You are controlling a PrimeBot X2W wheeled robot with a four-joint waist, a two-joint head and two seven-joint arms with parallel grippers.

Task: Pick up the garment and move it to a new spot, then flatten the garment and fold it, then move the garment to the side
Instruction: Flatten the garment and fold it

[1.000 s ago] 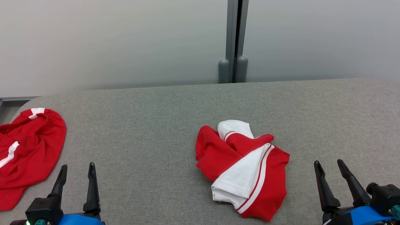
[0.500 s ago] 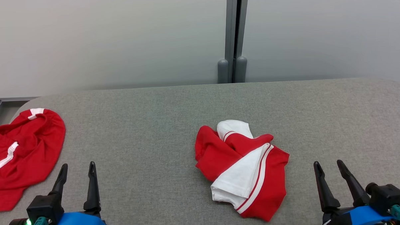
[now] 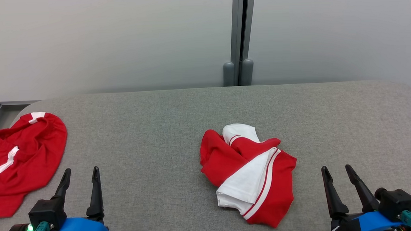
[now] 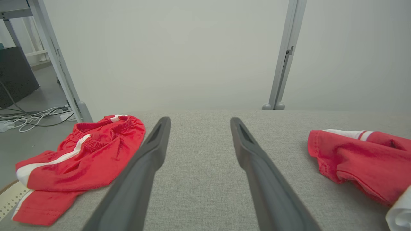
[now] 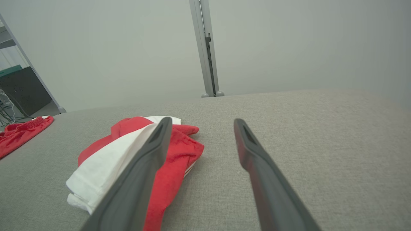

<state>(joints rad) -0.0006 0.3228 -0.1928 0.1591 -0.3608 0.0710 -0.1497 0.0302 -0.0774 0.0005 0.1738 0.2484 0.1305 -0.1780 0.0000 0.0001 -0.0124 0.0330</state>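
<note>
A crumpled red and white garment (image 3: 250, 172) lies in a heap at the middle of the grey table (image 3: 158, 130). It also shows at the right edge of the left wrist view as the garment (image 4: 359, 160), and left of centre in the right wrist view as the garment (image 5: 128, 154). My left gripper (image 3: 81, 171) hovers open at the lower left, well left of the heap, with nothing between its fingers. My right gripper (image 3: 336, 168) hovers open at the lower right, to the right of the heap, also holding nothing.
A second red garment with white stripes (image 3: 20, 159) lies at the table's left edge, partly hanging over it. A grey post (image 3: 238, 39) stands against the pale wall behind the table. Cables (image 4: 29, 115) lie on the floor to the left.
The whole head picture has shifted very slightly, so the camera moved. The garments and both grippers keep their places.
</note>
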